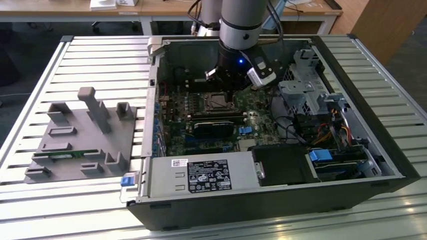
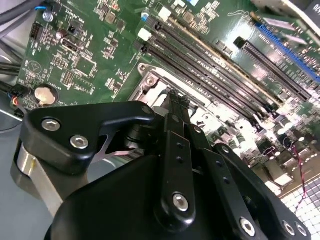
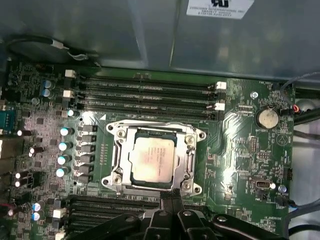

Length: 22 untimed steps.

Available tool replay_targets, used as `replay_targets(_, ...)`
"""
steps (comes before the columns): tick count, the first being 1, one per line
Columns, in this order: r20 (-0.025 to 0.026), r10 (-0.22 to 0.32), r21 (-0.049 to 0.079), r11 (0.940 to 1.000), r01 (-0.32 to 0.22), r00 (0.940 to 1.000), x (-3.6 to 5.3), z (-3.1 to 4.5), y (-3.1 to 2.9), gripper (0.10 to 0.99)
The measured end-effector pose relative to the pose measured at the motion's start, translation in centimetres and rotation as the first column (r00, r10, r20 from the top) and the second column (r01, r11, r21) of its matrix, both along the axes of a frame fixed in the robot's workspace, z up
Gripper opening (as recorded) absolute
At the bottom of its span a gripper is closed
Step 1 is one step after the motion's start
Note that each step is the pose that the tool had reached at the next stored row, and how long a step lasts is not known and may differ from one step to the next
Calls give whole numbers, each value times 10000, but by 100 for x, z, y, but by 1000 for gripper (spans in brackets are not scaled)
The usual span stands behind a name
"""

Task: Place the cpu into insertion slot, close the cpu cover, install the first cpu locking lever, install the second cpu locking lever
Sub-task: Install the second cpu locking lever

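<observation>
Over the insertion slot (image 3: pixel 152 160) the space stands open, with the cpu (image 3: pixel 152 157) lying flat inside the cpu cover (image 3: pixel 192 162). The end effector (image 3: pixel 167 200) hangs at one edge of the socket. Long memory slots (image 3: pixel 145 92) flank two sides, low and flat. In the exterior view, the case wall (image 1: pixel 155 70) closes the left, and the drive cage (image 1: pixel 303 92) crowds the right beside the arm (image 1: pixel 243 25).

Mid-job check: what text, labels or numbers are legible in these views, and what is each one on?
Power supply label, exterior view: print too small to read.
White case wall sticker, first wrist view: blurred, unreadable.
Circuit board lettering, first wrist view: too small to read.
Nothing here can be quoted reliably.
</observation>
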<state>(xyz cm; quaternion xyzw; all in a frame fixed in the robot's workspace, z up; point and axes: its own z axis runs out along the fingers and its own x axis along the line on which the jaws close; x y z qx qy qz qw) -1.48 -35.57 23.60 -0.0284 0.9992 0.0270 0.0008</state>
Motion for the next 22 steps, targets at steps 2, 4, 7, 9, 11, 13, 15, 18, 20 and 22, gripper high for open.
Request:
replay_targets(2, 0, 0, 1, 10000, 0, 10000, 0, 0, -39, 106)
replay_targets(4, -19, -1, 14, 10000, 1, 10000, 5, 0, -52, 106)
replay_targets(7, -51, 0, 27, 10000, 0, 10000, 16, -1, -61, 106)
replay_targets(9, -52, -1, 25, 10000, 2, 10000, 16, 0, -64, 106)
replay_targets(11, -52, 0, 25, 10000, 0, 10000, 16, 0, -69, 106)
replay_targets(13, -53, 0, 25, 10000, 0, 10000, 16, 0, -76, 106)
replay_targets(15, -53, 0, 24, 10000, 0, 10000, 16, -1, -84, 106)
replay_targets(18, -52, 0, 25, 10000, 0, 10000, 16, -1, -99, 106)
replay_targets(20, -53, 0, 25, 10000, 0, 10000, 16, -1, -110, 106)
replay_targets(22, -52, 0, 25, 10000, 0, 10000, 16, -1, -123, 106)
